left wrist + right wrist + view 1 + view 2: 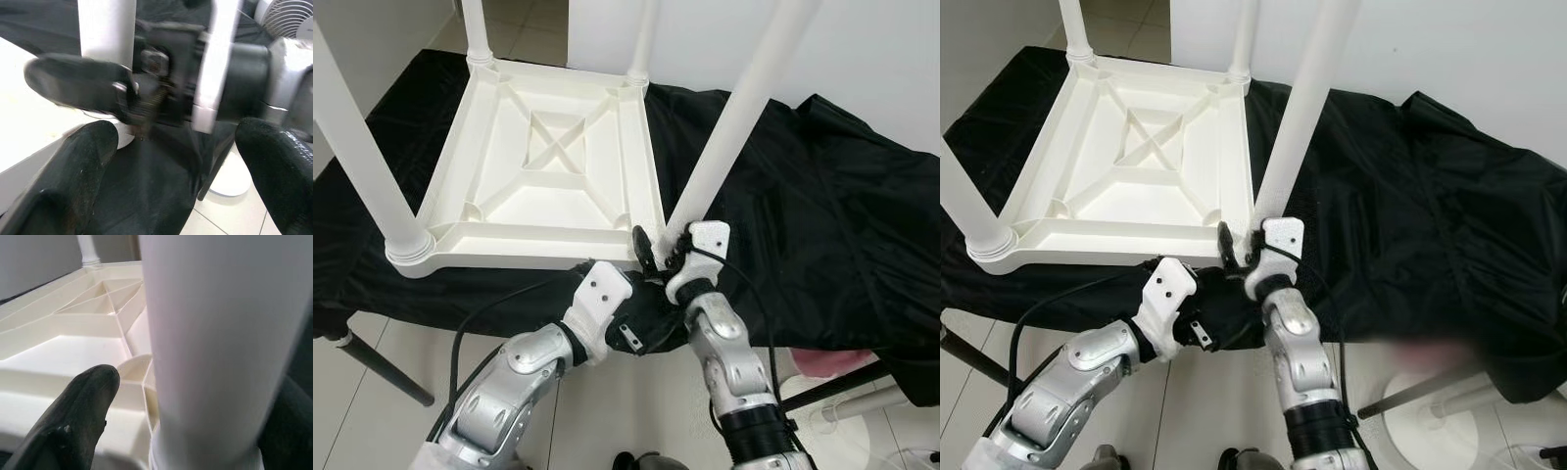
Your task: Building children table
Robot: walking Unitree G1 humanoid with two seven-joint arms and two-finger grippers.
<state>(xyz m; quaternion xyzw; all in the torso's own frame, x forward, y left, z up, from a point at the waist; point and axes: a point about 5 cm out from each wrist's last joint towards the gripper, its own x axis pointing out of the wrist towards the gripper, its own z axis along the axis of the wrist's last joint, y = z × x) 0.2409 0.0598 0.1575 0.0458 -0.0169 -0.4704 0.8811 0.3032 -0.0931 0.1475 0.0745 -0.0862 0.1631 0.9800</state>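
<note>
Children's table (548,166) upside down, last leg (734,122) going into its corner socket.
Right gripper (664,250) stands open around the leg's base; left gripper (161,161), fingers spread, waits beside: keep the leg upright while twisting.

Your table legs (734,127) run off at twelve o'clock; the left gripper (646,304) sits beside the right wrist (700,264).

The left gripper's (181,161) spread fingers (73,186) frame the right gripper (98,90), open around a white table leg (106,29) above black cloth (151,196).
</note>
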